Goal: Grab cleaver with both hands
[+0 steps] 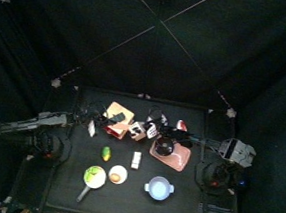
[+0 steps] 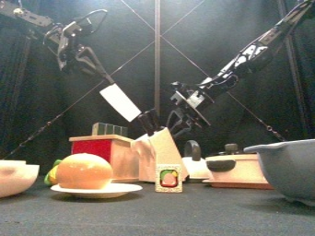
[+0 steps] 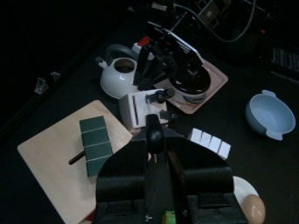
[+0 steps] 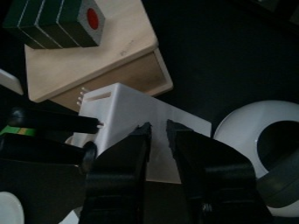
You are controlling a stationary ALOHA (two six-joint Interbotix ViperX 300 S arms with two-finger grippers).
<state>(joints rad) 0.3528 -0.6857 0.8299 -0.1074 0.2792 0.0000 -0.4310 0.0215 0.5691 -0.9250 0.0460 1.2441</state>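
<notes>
**Cleaver** (image 2: pixel 120 101). Broad pale blade and short dark handle, carried clear of the tabletop (image 2: pixel 222 219) with the handle raised and the blade slanting down.

- **Handling:** It is judged stiff, blade-heavy and smooth on its flats, so it is likely to swing about any single hold. The handle is the safe place to be gripped. For a second hold, the blunt back of the blade is preferred and the edge is to be avoided.
- **Right gripper** (image 2: pixel 182 106). It is set near the blade's low end, with the blade running away from it toward the other arm. In its wrist view, a pale flat surface of the knife block fills the space just beyond the fingertips.
- **Left gripper** (image 2: pixel 88 63). It is above the blade, at the raised handle. It holds the handle between its fingers.
- **Knife block** (image 2: pixel 160 152). It stands below the right gripper.
</notes>
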